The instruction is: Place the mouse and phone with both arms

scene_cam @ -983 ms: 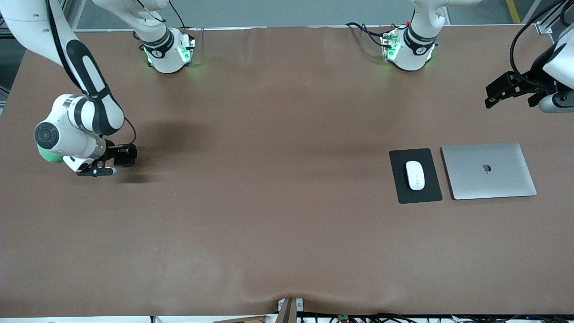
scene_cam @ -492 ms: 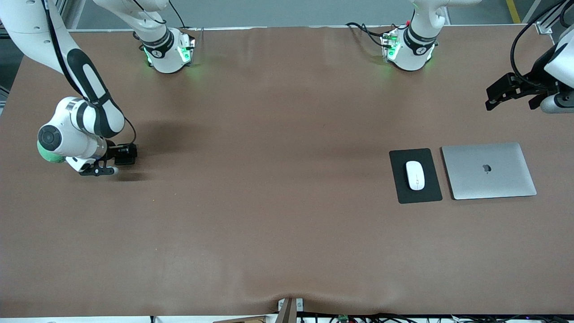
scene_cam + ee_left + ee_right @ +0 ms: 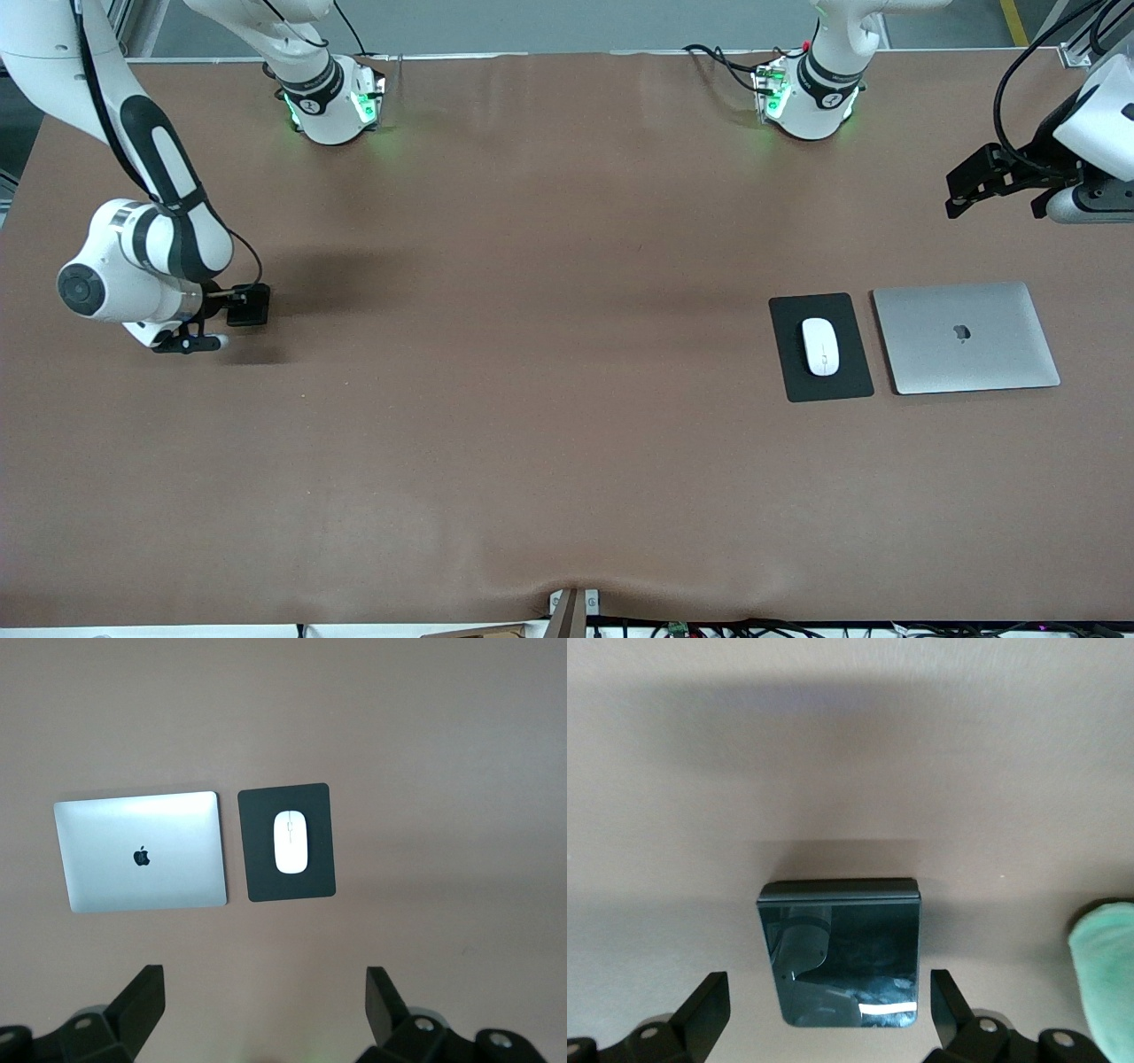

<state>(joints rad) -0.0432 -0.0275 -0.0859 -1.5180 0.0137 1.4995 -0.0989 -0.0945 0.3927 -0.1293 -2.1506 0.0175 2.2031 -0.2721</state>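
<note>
The white mouse [image 3: 820,346] [image 3: 291,842] lies on a black mouse pad [image 3: 842,381] [image 3: 319,881] toward the left arm's end of the table. The black glossy phone [image 3: 842,948] lies flat on the table. My right gripper [image 3: 190,341] [image 3: 828,979] hangs low over it, open, one finger on each side and clear of its edges. In the front view I can pick the phone out under that hand. My left gripper [image 3: 994,199] [image 3: 263,973] hangs open and empty, high over the table near the closed laptop.
A closed silver laptop [image 3: 966,337] [image 3: 142,850] lies beside the mouse pad, at the left arm's end. A pale green thing [image 3: 1103,974] shows beside the phone in the right wrist view. The brown table [image 3: 549,372] stretches wide between the two arms.
My right gripper has opened and let go of the phone, and its wrist has shifted slightly. The left hand has drifted a little toward the bases. Mouse, pad and laptop have not moved.
</note>
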